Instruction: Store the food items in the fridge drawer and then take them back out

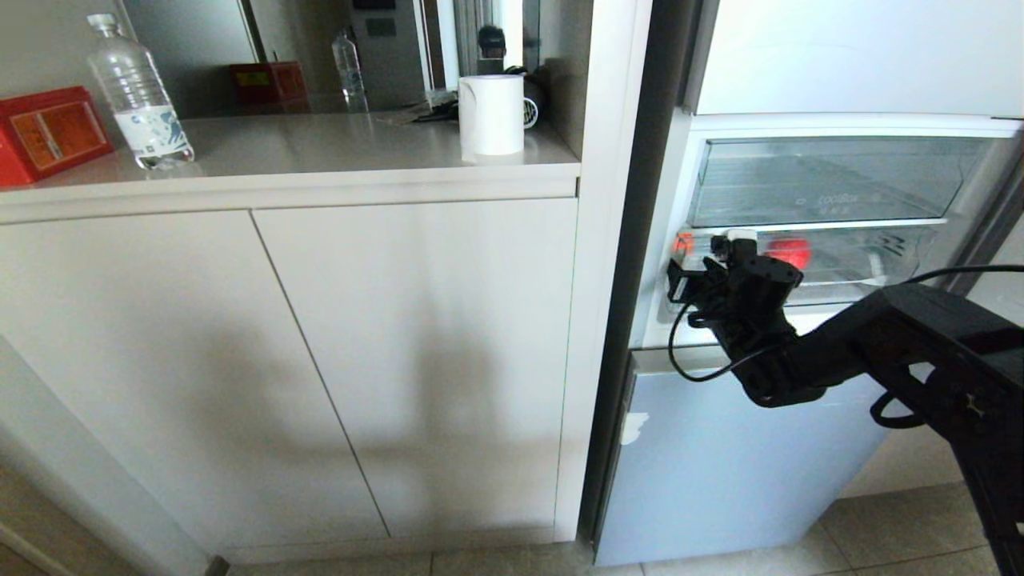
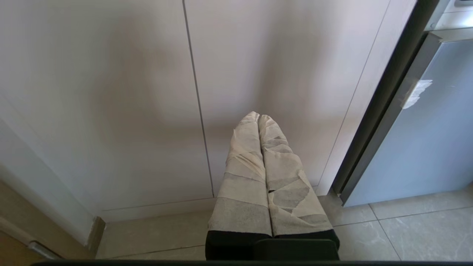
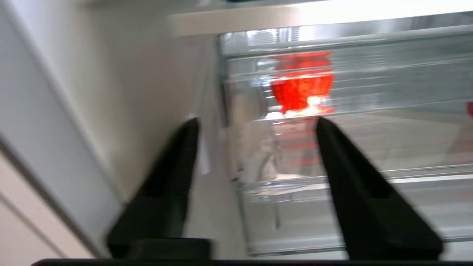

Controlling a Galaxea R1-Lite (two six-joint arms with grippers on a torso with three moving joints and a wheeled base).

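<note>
While the right gripper (image 3: 255, 155) stands in front of the fridge drawer (image 1: 848, 292), at its left front corner, the step in hand seems to be either the reaching for a food item to take it out, or the taking hold of the drawer front; I cannot decide which. The fingers are spread apart about halfway and hold nothing. They frame the clear front lip, with one red food item (image 3: 301, 87) seen behind the plastic, beyond the fingertips.

A second red item (image 1: 788, 252) lies further right in the drawer, near the middle. Both are inside, so the storing looks done. The next move would call for the gripper to pass over the lip, or for the drawer to come out more, before the fingers can go around the near piece.

The items look small, round and glossy red-orange. The drawer is shallow, clear and ribbed.

The left gripper (image 2: 258, 118) hangs pressed together, low before the cabinet doors (image 2: 147, 92).
</note>
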